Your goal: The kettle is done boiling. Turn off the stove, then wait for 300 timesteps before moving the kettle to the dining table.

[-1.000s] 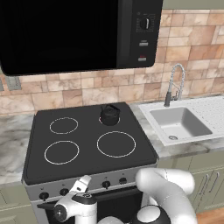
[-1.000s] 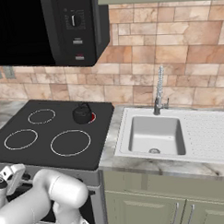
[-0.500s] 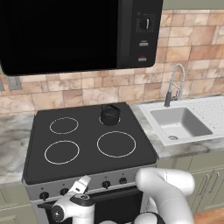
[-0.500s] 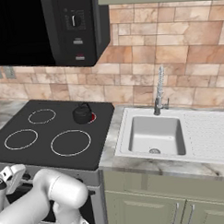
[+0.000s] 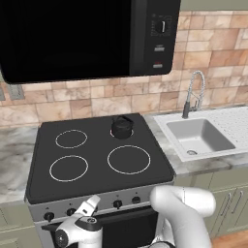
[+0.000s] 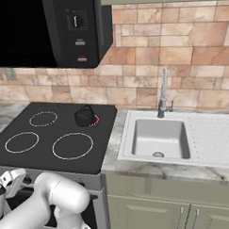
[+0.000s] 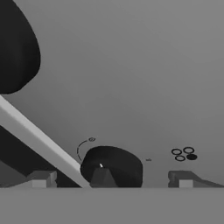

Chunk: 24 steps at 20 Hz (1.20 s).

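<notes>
Shifting slightly leftward along the stove (image 5: 97, 160) front, end effector (image 5: 89, 204) is nearing a knob (image 7: 111, 166), fingers spread open, presumably to cut heat. Kettle (image 5: 121, 127) is sitting on its rear burner, awaiting transfer.

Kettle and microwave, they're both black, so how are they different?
The kettle is small and round, while the microwave is big and boxy. The kettle sits on the stove, at its back right burner; the microwave hangs on the wall above the stove. The kettle has an arched handle on top; the microwave has a panel with buttons on its right side. Both are black.
</notes>
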Tool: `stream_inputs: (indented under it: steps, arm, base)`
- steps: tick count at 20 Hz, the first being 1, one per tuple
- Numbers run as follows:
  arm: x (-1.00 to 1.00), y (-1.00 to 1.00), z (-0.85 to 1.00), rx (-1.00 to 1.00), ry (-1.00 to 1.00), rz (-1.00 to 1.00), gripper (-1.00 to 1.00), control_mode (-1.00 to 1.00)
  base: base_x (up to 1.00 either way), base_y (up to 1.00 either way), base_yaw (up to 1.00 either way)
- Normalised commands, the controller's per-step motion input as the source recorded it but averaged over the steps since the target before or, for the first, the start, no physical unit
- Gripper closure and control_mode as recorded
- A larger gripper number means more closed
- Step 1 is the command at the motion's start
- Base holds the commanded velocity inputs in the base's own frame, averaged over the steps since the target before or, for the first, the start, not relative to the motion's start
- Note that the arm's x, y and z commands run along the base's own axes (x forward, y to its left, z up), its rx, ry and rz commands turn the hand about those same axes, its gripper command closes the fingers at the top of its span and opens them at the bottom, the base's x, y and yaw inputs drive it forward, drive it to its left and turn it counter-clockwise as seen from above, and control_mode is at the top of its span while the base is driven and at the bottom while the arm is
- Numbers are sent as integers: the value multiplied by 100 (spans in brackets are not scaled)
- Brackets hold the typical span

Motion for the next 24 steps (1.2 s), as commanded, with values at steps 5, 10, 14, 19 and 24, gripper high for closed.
stream_inputs:
  steps: [5,10,14,19,24]
  arm:
    - [24,0,-10,1,0,0,-100,-100]
    - [25,0,-13,3,0,2,-100,-100]
    - [25,0,-17,4,0,2,-100,-100]
    - [29,0,-17,3,0,2,100,-100]
    - [23,0,-16,4,0,2,100,-100]
  base:
    - [0,0,0]
    - [0,0,0]
    - [0,0,0]
    - [0,0,0]
    - [0,0,0]
